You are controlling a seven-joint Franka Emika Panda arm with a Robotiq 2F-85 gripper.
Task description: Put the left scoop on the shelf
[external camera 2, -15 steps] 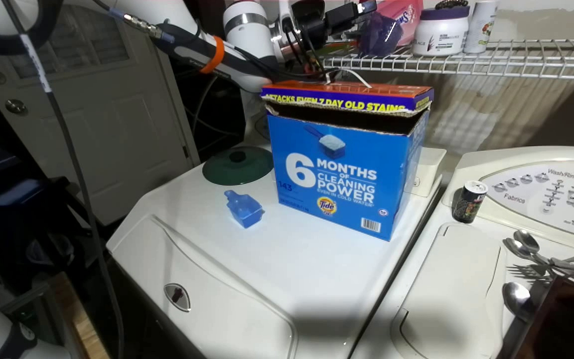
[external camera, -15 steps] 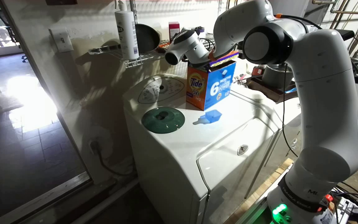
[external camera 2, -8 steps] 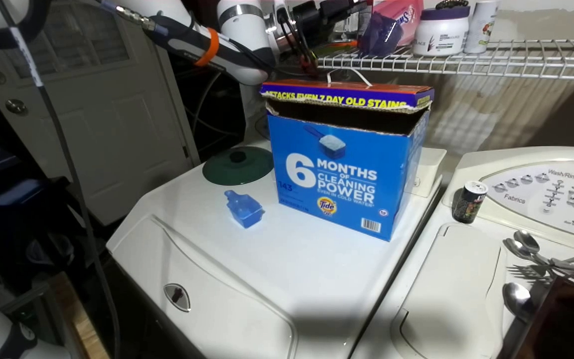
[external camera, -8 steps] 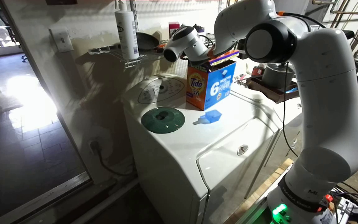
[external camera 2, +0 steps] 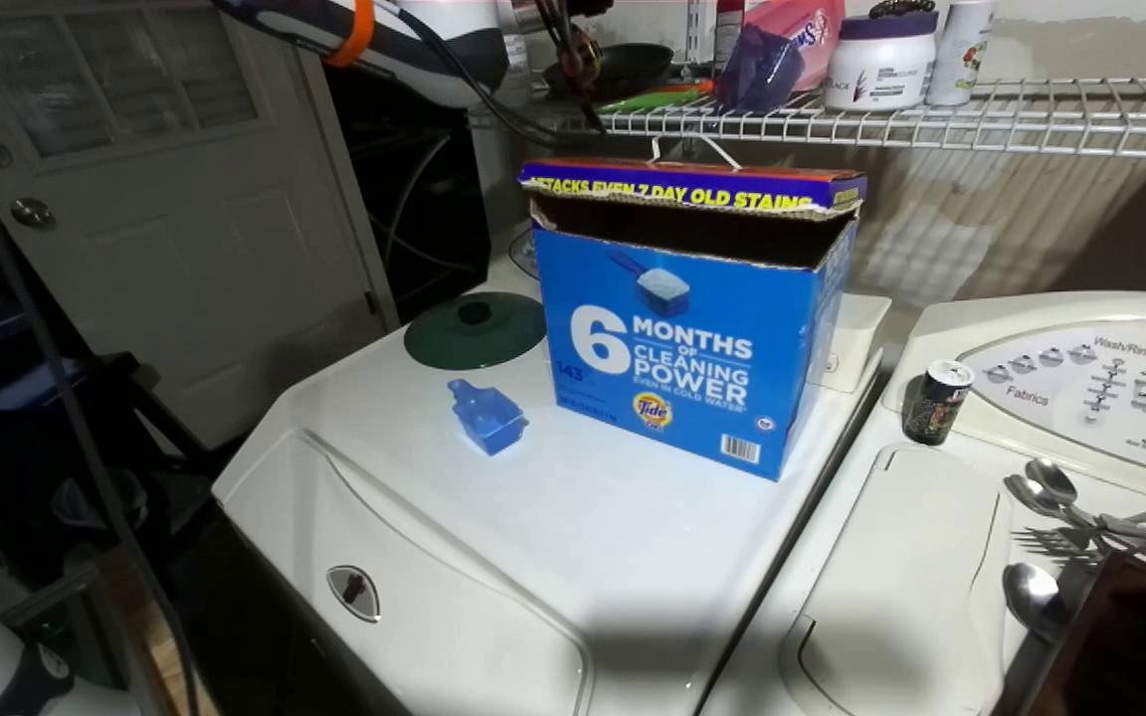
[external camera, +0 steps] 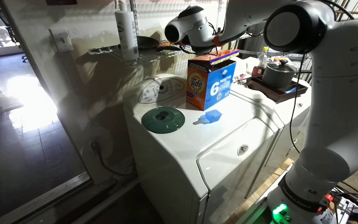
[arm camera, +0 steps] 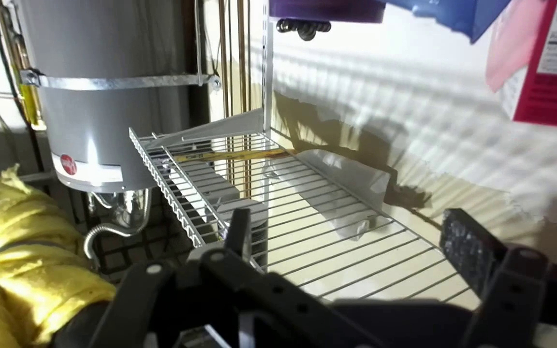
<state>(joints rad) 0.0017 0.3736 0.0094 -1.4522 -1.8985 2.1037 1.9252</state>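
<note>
A blue scoop [external camera: 213,116] lies on the white washer lid in front of the box; it also shows here [external camera 2: 489,418]. I cannot tell whether it is the left scoop or the brighter one. A dark blue translucent object [external camera 2: 760,70] stands on the wire shelf [external camera 2: 1080,124] before a pink bag; whether it is a scoop is unclear. A blue piece [arm camera: 452,13] shows at the top of the wrist view, which stands upside down. My gripper [arm camera: 353,239] is open, with nothing between its fingers [arm camera: 467,246]. In both exterior views it is hidden or cut off.
A tall orange-and-blue Tide box [external camera: 211,84] stands under the arm. A green lid [external camera: 163,120] lies beside the scoop. The shelf holds a white bottle [external camera: 127,34], a pan [external camera 2: 623,70] and a jar [external camera 2: 879,62]. Another wire rack [arm camera: 167,186] is seen from below.
The arm has risen and drawn away from the shelf, leaving an exterior view at the top. The pan and shelf end are uncovered. The washer scoop and dark blue object have not moved.
</note>
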